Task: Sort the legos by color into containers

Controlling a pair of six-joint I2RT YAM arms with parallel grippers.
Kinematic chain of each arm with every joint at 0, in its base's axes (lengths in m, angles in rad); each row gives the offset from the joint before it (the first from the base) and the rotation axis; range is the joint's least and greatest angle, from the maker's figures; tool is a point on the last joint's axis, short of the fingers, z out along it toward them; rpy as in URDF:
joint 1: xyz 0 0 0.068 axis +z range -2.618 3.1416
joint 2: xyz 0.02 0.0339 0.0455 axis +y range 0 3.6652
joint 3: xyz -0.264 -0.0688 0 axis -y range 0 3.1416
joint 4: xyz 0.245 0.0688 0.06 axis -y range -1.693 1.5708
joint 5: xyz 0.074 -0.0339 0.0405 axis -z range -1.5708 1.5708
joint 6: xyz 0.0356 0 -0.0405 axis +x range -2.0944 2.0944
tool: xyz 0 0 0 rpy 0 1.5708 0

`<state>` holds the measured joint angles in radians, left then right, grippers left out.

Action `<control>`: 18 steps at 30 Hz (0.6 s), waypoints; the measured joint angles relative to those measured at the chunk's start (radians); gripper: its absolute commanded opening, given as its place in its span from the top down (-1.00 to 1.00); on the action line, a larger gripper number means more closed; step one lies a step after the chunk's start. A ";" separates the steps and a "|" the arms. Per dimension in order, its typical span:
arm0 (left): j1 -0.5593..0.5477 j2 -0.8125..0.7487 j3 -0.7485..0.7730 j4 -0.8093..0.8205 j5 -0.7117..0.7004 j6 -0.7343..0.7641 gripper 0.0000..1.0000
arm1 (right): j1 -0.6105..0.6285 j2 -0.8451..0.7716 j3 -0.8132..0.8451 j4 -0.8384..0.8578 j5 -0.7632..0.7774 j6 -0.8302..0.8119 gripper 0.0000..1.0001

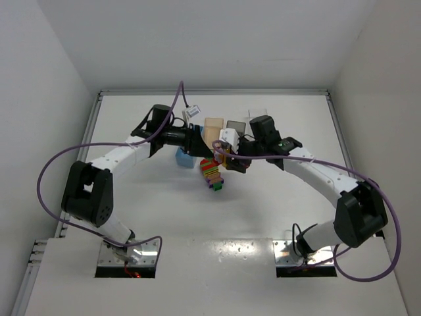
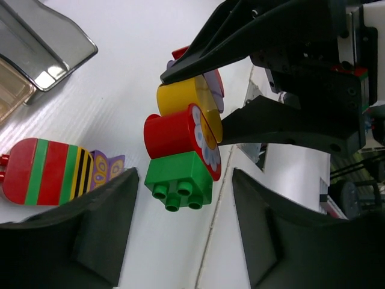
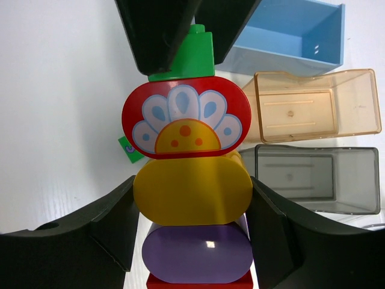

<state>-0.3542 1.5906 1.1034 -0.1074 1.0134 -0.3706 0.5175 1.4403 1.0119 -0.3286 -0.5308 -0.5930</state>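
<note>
A stack of legos point(image 3: 192, 180) hangs above the table, with my right gripper point(image 3: 192, 208) shut on its yellow and purple bricks. From the gripper outward it runs red, purple, yellow, a red flower brick point(image 3: 186, 117) and a green brick point(image 3: 191, 54). My left gripper point(image 2: 180, 201) is open, its fingers point(image 2: 78, 235) flanking the green brick point(image 2: 179, 179) with a narrow gap on each side. A second, striped stack point(image 2: 48, 171) lies on the table point(image 1: 212, 172). The containers stand behind: blue point(image 3: 289, 36), pale orange point(image 3: 313, 105), dark grey point(image 3: 313, 177) and clear point(image 1: 258, 113).
Both arms meet at mid-table, the right gripper point(image 1: 229, 159) facing the left gripper point(image 1: 205, 150). Purple cables loop off both arms. A purple butterfly piece point(image 2: 105, 168) lies against the striped stack. White walls enclose the table on three sides.
</note>
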 measured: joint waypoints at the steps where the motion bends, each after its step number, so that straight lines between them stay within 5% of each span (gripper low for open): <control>1: 0.000 0.000 0.000 -0.002 0.000 0.003 -0.10 | 0.003 -0.002 0.000 0.002 0.002 0.000 1.00; 4: 0.002 0.000 0.000 -0.006 -0.005 0.003 0.72 | 0.005 -0.006 -0.003 0.008 0.009 -0.002 1.00; 6: 0.002 0.000 0.001 -0.014 -0.008 -0.022 0.89 | 0.009 -0.011 -0.014 0.019 0.029 -0.011 1.00; 18: 0.146 -0.003 0.002 -0.016 0.007 -0.008 1.00 | 0.006 -0.139 -0.232 0.130 0.133 -0.008 1.00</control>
<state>-0.2085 1.5875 1.1049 -0.1234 1.0203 -0.3790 0.5236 1.3010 0.7803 -0.1986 -0.3981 -0.6006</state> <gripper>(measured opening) 0.396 0.641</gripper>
